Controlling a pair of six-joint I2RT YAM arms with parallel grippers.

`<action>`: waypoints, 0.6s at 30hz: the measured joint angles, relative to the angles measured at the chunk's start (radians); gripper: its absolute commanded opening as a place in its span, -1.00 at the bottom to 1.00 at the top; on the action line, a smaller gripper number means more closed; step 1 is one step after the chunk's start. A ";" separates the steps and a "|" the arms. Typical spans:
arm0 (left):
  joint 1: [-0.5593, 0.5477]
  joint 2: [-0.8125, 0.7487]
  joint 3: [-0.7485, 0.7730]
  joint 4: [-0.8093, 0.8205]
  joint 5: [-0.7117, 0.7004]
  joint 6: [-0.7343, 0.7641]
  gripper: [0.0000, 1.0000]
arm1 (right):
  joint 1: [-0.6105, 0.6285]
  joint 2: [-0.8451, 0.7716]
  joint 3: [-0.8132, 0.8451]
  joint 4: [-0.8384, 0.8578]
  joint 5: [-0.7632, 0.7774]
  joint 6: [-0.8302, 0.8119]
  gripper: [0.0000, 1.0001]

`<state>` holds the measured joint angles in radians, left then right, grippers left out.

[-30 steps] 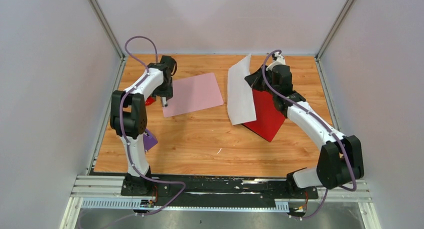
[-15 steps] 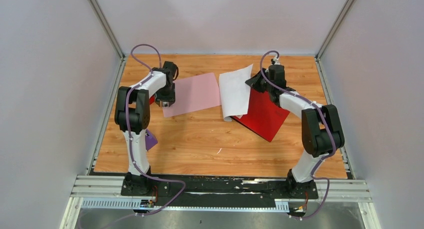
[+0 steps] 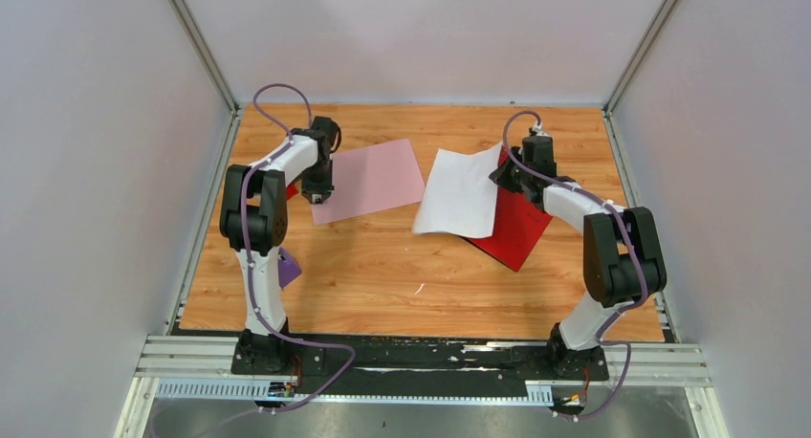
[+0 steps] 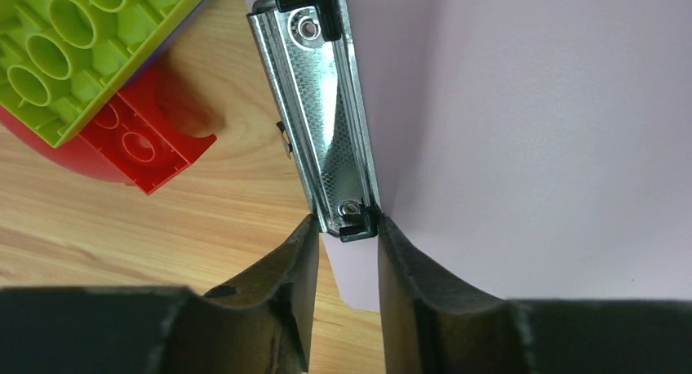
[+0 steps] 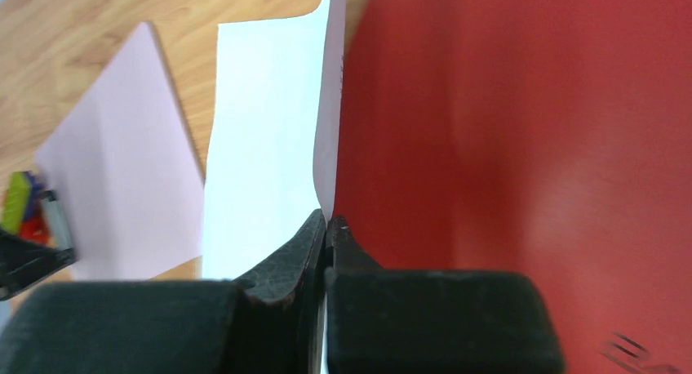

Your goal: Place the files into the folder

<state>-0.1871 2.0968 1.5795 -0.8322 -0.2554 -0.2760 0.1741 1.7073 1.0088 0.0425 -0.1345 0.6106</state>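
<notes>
Two separate things lie on the table: a pale pink clipboard (image 3: 368, 180) on the left and a red folder (image 3: 521, 223) on the right. A metal clip (image 4: 322, 113) runs along the pink clipboard's left edge. My left gripper (image 3: 314, 191) sits at that edge, and its fingertips (image 4: 314, 227) close on the clip's near end. My right gripper (image 3: 502, 175) is shut on the right edge of the white files (image 3: 459, 194). They droop leftward over the red cover's left edge. The right wrist view shows the sheet (image 5: 261, 145) pinched beside the red cover (image 5: 506, 129). No printed text shows.
Green (image 4: 65, 55) and red (image 4: 122, 145) building blocks lie just left of the clip. A purple piece (image 3: 287, 266) lies by the left arm. Grey walls enclose the table on three sides.
My right gripper has lowered the white sheet from upright to nearly flat, swinging it leftward. My left gripper has come down onto the clip at the pink clipboard's edge.
</notes>
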 measured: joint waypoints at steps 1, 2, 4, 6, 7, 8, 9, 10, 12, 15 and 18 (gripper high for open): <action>0.000 0.000 0.000 -0.002 0.005 0.003 -0.37 | -0.010 -0.012 -0.011 -0.020 0.018 -0.021 -1.00; 0.000 0.000 0.000 -0.003 0.008 0.004 -0.40 | -0.015 -0.022 -0.017 -0.037 0.032 -0.036 -1.00; -0.001 -0.002 -0.002 -0.002 0.011 0.009 -0.45 | -0.027 -0.050 -0.033 -0.071 0.064 -0.070 -1.00; -0.004 -0.008 -0.012 0.003 0.008 0.013 -0.48 | -0.034 -0.086 -0.048 -0.103 0.102 -0.103 -1.00; -0.008 -0.011 -0.017 0.007 0.006 0.014 -0.50 | -0.034 -0.102 -0.053 -0.119 0.122 -0.118 -1.00; -0.014 -0.015 -0.023 0.007 0.005 0.014 -0.51 | -0.034 -0.114 -0.056 -0.130 0.135 -0.131 -1.00; -0.016 -0.018 -0.027 0.007 0.005 0.014 -0.53 | -0.039 -0.125 -0.060 -0.141 0.150 -0.147 -1.00; -0.020 -0.023 -0.035 0.007 0.003 0.015 -0.54 | -0.042 -0.132 -0.061 -0.152 0.161 -0.160 -1.00; -0.031 -0.036 -0.056 0.009 -0.002 0.016 -0.56 | -0.053 -0.141 -0.069 -0.170 0.178 -0.185 -1.00; -0.055 -0.068 -0.101 0.012 0.000 0.018 -0.59 | -0.093 -0.152 -0.103 -0.187 0.190 -0.217 -1.00; -0.090 -0.100 -0.148 0.011 0.010 0.017 -0.60 | -0.143 -0.166 -0.139 -0.211 0.190 -0.243 -1.00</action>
<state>-0.2771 1.9968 1.4315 -0.8207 -0.2455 -0.2592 0.0315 1.5410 0.8700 -0.1688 0.0555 0.3672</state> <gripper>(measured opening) 0.283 0.010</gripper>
